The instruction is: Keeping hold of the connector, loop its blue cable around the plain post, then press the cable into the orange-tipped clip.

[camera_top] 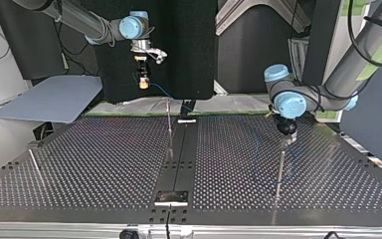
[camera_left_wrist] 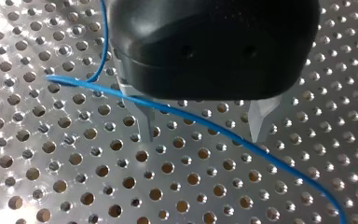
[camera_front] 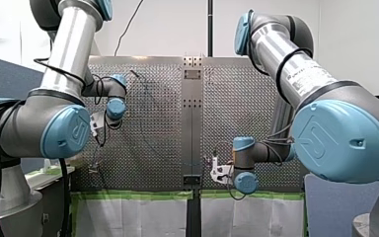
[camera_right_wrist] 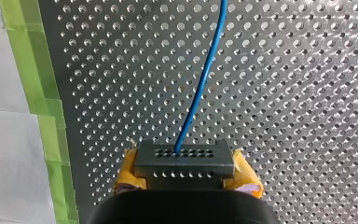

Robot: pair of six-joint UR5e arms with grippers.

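In the right wrist view my right gripper (camera_right_wrist: pixel 184 164) has its yellow pads (camera_right_wrist: pixel 130 170) shut on a dark grey connector (camera_right_wrist: pixel 184 159). The blue cable (camera_right_wrist: pixel 204 79) leaves the connector and runs ahead over the perforated table. In the top view my right gripper (camera_top: pixel 142 82) hangs high above the table's far edge, with the cable (camera_top: pixel 165 92) trailing down from it. My left gripper (camera_left_wrist: pixel 204 127) is black, and its metal fingers (camera_left_wrist: pixel 148 122) stand open just above the plate. The cable (camera_left_wrist: pixel 200 122) crosses between them. In the top view my left gripper (camera_top: pixel 284 132) is beside a thin post (camera_top: pixel 280 169).
Another thin post (camera_top: pixel 169 124) stands near the table's dark middle strip (camera_top: pixel 179 164), and a third (camera_top: pixel 34 162) leans at the top view's left. Green tape (camera_right_wrist: pixel 42 93) and white sheeting border the table's edge beside my right gripper. A grey board (camera_top: pixel 54 97) lies off the table.
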